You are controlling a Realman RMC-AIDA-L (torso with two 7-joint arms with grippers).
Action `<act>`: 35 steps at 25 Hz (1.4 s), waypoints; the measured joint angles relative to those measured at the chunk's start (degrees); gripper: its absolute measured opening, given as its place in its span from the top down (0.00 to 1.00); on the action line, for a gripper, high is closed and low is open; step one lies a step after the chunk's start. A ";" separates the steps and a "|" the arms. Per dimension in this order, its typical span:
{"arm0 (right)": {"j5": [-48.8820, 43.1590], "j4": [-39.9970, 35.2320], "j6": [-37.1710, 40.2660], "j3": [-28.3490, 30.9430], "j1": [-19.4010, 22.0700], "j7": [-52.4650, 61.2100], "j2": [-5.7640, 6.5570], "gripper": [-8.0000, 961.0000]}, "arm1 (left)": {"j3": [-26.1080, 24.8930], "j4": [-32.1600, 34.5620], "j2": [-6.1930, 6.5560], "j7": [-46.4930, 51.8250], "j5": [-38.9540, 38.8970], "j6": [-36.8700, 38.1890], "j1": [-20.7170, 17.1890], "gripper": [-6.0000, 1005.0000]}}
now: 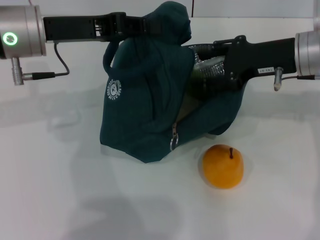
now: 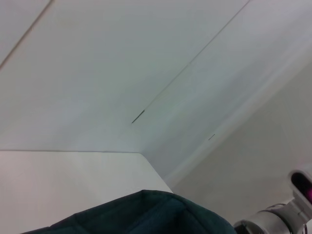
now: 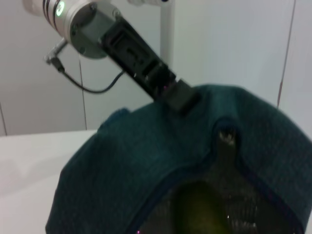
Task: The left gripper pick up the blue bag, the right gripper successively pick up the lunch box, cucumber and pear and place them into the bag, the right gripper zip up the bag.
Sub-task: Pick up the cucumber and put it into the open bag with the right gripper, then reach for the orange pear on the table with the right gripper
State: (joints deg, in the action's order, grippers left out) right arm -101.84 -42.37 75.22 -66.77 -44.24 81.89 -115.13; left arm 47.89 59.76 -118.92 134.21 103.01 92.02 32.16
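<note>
**A:** Bag first — where is it?

**B:** Blue bag (image 1: 150, 100) stands on the white bench (image 1: 60, 200), about the middle of it, slumped and folded over itself. My left gripper (image 1: 131, 25) comes in from the left edge and has the top of the fabric bunched up high; the cloth hangs from that point. The fingertips are buried in the folds, so I see the grip only by how the bag hangs.

**A:** And your right side?

**B:** My right gripper (image 1: 202, 75) reaches in from the right edge, its front end inside the bag's open mouth. Those fingers are apart.

**A:** Anything inside?

**B:** From the right wrist, the opening shows silvery lining and a dull green shape (image 3: 200, 212) deep in it. It could be the cucumber, but it is too dim to name for sure. The lunch box I cannot make out at all.

**A:** The pear?

**B:** Pear (image 1: 223, 166), orange-yellow with a short stem, sits upright on the bench just in front of the bag, toward the near edge, close to the zipper pull (image 1: 173, 140) that dangles at the bag's lower front. It does not touch the bag.

**A:** Left wrist view?

**B:** Mostly wall and bench; only a rim of the bag's fabric shows, cut off by the frame.
</note>
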 joint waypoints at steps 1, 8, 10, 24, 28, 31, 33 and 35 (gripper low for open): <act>-0.46 0.00 0.04 0.00 -0.09 0.15 0.00 0.40 | -0.06 0.00 0.00 0.00 -0.01 0.00 0.00 0.95; -1.79 -4.06 0.32 0.46 1.81 1.55 -0.08 0.20 | -0.31 0.00 0.01 -0.09 -0.02 0.01 -0.24 0.95; -1.46 -7.71 0.14 0.82 3.99 2.15 -0.15 0.19 | -0.34 0.00 0.01 -0.09 -0.02 0.00 -0.38 0.95; -3.68 -20.93 9.14 4.09 10.31 16.25 3.18 0.17 | -0.87 -4.28 0.11 -3.78 -0.30 -0.22 -0.69 0.95; -3.68 -22.24 13.10 4.28 13.46 12.52 1.27 0.17 | -2.25 -6.55 0.24 -5.30 -0.42 -0.35 -0.70 0.95; -3.75 -23.07 16.77 3.77 15.25 10.53 0.16 0.17 | -3.15 -7.22 0.23 -5.96 -0.42 -0.36 -0.70 0.95; -3.56 -22.84 19.15 3.57 16.13 9.29 -0.17 0.17 | -3.27 -7.29 0.21 -6.05 -0.42 -0.36 -0.70 0.95; -2.74 -21.89 20.72 3.23 16.85 7.86 -0.32 0.17 | -3.27 -7.30 0.16 -6.11 -0.38 -0.36 -0.70 0.95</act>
State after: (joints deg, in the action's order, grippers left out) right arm -104.58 -64.27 95.94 -63.54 -27.40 89.75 -115.45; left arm 44.61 52.46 -118.76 128.10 102.63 91.66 31.46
